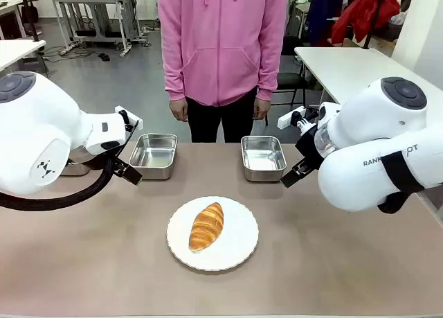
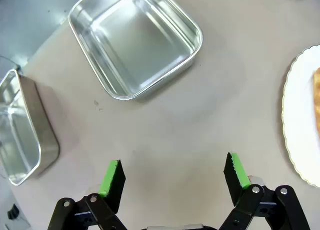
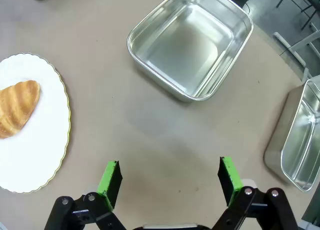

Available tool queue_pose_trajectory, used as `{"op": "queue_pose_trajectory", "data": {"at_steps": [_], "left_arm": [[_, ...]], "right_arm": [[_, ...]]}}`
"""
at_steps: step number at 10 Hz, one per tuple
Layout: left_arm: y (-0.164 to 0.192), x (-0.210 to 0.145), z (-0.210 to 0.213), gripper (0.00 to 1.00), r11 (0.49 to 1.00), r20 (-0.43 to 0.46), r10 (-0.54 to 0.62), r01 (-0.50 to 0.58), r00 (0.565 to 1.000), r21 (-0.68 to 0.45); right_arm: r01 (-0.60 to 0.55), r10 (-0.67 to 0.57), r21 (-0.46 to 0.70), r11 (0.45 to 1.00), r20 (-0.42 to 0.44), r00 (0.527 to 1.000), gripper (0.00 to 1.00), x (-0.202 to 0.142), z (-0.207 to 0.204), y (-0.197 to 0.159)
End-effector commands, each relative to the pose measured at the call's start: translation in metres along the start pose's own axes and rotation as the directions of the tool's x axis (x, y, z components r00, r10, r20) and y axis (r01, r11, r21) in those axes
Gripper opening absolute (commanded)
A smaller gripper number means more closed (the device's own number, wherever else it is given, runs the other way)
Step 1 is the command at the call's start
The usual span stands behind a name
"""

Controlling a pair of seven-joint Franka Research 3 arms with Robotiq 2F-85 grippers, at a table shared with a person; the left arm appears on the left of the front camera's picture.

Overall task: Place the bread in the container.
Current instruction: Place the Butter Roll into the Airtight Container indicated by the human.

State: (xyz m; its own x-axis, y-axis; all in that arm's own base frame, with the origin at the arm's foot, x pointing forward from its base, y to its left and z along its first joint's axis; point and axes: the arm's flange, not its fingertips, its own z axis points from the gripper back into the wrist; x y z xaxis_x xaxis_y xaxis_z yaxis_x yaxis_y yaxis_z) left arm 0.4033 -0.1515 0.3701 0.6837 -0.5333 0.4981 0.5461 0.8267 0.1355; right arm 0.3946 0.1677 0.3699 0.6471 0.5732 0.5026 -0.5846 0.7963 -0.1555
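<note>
The bread point(image 1: 206, 226) is lying on its side in the middle of the white plate point(image 1: 239, 252), around the middle of the table point(image 1: 104, 262), with nothing touching it. Both my pincers are hanging wide open and holding nothing. The left pincer point(image 2: 174, 171) is hovering over bare table near the left container point(image 2: 135, 42), and the right pincer point(image 3: 169, 174) is doing the same near the right container point(image 3: 192, 42). Both containers are sitting empty beyond the plate, well apart, and I am not able to tell which one is meant.

I am worrying about the grip first. The crust is looking glossy, ridged and tapered, so pads closing near a tip could be squirting it out sideways, and pads closing hard across the middle could be crushing it. Coming down too low, my fingertips could be scraping or tipping the plate. With both arms reaching for the middle together, they could be knocking into each other. Letting go from too high, I could be bouncing the bread off a shallow rim.

Open table is lying between the plate and either container. A spare tray point(image 2: 20, 135) and a second spare tray point(image 3: 297, 135) are crowding the outer sides, and a person point(image 1: 221, 48) is standing just behind the far edge.
</note>
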Motion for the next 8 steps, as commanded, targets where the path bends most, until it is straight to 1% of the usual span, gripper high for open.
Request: {"op": "queue_pose_trajectory", "data": {"at_steps": [1, 8], "left_arm": [[0.0000, 0.0000, 0.0000, 1.00, 1.000, 0.000, 0.000, 0.000, 1.000, 0.000], [0.0000, 0.0000, 0.0000, 1.00, 1.000, 0.000, 0.000, 0.000, 1.000, 0.000]], "right_arm": [[0.000, 0.000, 0.000, 1.000, 0.001, 1.000, 1.00, 0.0001, 0.0002, 0.0000], [0.000, 0.000, 0.000, 1.000, 0.001, 1.000, 1.00, 0.0001, 0.0002, 0.0000]]}}
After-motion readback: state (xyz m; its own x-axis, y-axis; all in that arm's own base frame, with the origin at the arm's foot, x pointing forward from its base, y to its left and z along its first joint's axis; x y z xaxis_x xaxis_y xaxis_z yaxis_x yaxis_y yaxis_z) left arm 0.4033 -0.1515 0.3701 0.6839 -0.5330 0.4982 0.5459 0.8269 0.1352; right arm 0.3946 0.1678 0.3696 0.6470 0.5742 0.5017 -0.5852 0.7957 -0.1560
